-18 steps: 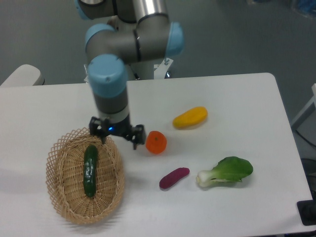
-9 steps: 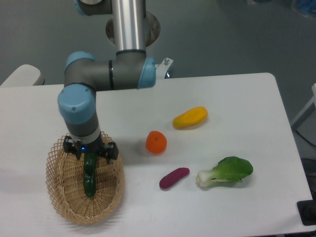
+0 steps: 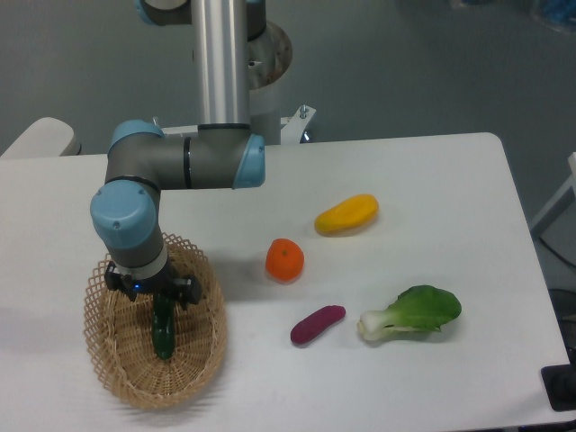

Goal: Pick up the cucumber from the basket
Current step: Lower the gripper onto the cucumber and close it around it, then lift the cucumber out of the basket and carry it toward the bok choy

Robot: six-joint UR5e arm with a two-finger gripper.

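The cucumber (image 3: 164, 335) is slim, dark green and glossy, and lies lengthwise in the oval wicker basket (image 3: 115, 376) at the table's front left. My gripper (image 3: 152, 300) points straight down into the basket over the cucumber's far half and hides it. The black jaws stand spread to either side of the cucumber, which rests on the basket floor. Only the cucumber's near half shows below the gripper.
An orange (image 3: 284, 259) sits right of the basket. A yellow fruit (image 3: 346, 213) lies farther back right. A purple sweet potato (image 3: 317, 324) and a bok choy (image 3: 414, 312) lie at the front right. The arm's elbow (image 3: 184, 162) hangs above the basket's far rim.
The gripper moved left from the basket's far right rim to over the basket, then dropped lower onto the cucumber's far half. The cucumber has not moved.
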